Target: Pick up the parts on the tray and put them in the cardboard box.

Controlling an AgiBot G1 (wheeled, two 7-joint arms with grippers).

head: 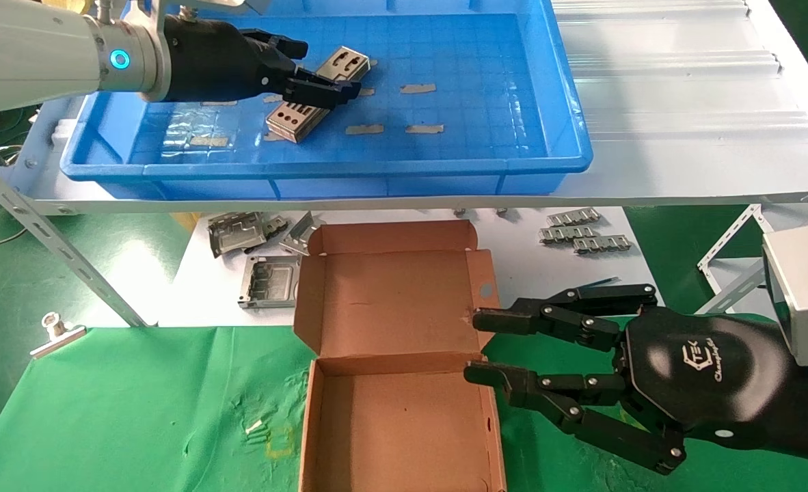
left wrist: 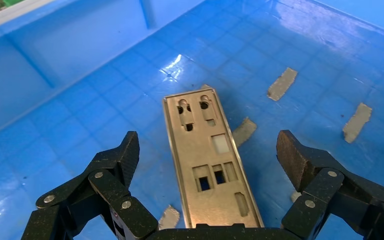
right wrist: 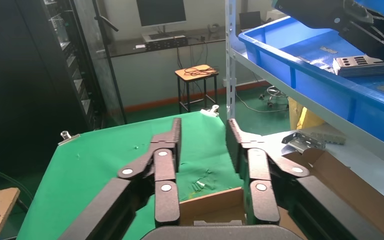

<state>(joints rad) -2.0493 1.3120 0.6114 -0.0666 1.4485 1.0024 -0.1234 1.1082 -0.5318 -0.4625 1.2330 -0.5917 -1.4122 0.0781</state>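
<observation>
Head view shows a stack of metal plates [head: 316, 96] lying diagonally on the gridded floor of the blue tray [head: 547, 160], with several tan tape strips [head: 418, 88] scattered around it. Only one left gripper [head: 325, 87] reaches into the tray, hanging over the stack's middle, and one right gripper [head: 476, 347] sits at the right edge of the single cardboard box [head: 390, 311], which lies open with its lid back and nothing inside. Below the tray's shelf lie about three boxy metal frames [head: 267, 280] to the box's left and three linked strips [head: 585, 234] to its right. Left wrist view adds what the head view hides: the left gripper's fingers [left wrist: 295, 156] are spread wide on either side of the stack [left wrist: 210, 160], not touching it. Right wrist view shows the right gripper [right wrist: 202, 135] parted, holding nothing, above the green cloth [right wrist: 105, 150]
</observation>
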